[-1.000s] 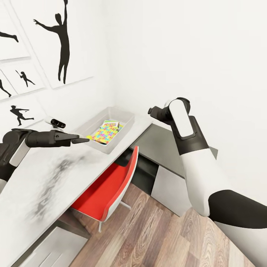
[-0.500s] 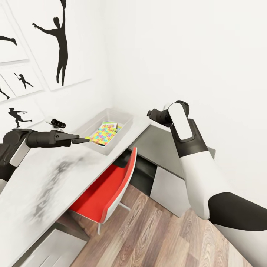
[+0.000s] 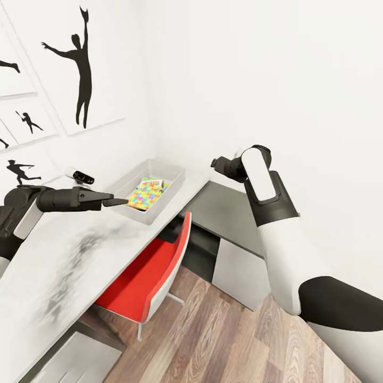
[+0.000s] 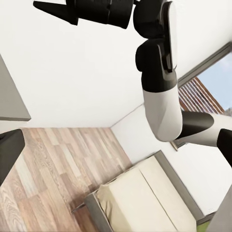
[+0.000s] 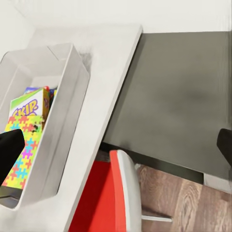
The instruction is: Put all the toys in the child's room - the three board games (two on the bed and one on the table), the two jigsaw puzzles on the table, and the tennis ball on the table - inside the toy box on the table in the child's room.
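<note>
On the table [image 3: 64,255], the toy box [image 3: 169,187] holds a jigsaw puzzle [image 3: 142,194] lying on the SKIP-BO game [image 5: 26,107]. The left gripper [image 3: 118,201] hovers near the box's left corner, empty; its opening cannot be told. The right gripper [image 3: 215,161], raised over the dark cabinet [image 3: 234,215], is open and empty.

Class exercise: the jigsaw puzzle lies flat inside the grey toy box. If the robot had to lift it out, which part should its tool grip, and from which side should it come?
Likely from above: the toy box walls block any sideways approach. The jigsaw puzzle is a thin flat board lying on the SKIP-BO game, so pinch across one exposed edge.
</note>
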You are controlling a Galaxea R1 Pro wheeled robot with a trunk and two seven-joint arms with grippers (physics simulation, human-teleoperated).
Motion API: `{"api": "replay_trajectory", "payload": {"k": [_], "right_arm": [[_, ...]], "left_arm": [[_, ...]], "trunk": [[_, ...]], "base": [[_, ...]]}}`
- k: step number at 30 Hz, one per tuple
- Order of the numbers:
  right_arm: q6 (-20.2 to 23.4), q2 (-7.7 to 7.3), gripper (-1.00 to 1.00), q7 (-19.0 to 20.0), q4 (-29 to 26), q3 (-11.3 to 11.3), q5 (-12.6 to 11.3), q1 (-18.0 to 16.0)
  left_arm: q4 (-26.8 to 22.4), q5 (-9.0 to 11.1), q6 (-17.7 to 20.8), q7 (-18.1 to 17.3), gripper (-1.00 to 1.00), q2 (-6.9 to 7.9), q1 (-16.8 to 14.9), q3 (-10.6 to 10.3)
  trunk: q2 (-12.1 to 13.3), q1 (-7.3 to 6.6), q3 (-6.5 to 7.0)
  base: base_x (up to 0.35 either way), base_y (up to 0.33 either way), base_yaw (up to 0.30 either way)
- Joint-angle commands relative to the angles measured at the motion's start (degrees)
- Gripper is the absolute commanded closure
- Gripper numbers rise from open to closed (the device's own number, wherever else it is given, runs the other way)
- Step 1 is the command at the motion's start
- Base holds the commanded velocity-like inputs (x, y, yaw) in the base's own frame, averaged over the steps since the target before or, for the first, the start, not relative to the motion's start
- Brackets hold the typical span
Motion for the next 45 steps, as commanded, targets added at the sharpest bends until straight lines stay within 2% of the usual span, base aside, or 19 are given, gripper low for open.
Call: {"api": "replay_trajectory", "payload": {"k": [1,11,20,45], "right_arm": [[0.1,0.00,-1.00,-0.6,0.0,0.1,-0.5,-0.1],[0.0,0.00,-1.00,-0.6,0.0,0.1,-0.5,-0.1],[-2.2,0.00,-1.00,-0.5,0.1,0.1,-0.7,0.0],[-2.4,0.00,-1.00,-0.5,0.1,0.1,-0.7,0.2]], "left_arm": [[0.0,0.0,0.6,-0.3,-1.00,0.07,-0.1,-0.2],[0.0,0.0,0.6,-0.3,-1.00,0.11,0.0,-0.2],[0.1,0.0,0.6,-0.3,-1.00,0.24,0.1,-0.2],[0.1,0.1,0.6,-0.3,-1.00,0.43,0.2,-0.2]], "trunk": [[-0.1,0.02,-0.02],[-0.1,0.02,0.87],[-0.1,0.02,1.68],[-0.1,0.02,3.92]], "base": [[-0.112,0.007,-0.080],[-0.101,0.035,-0.080],[-0.005,0.002,-0.089],[-0.022,0.000,-0.114]]}}
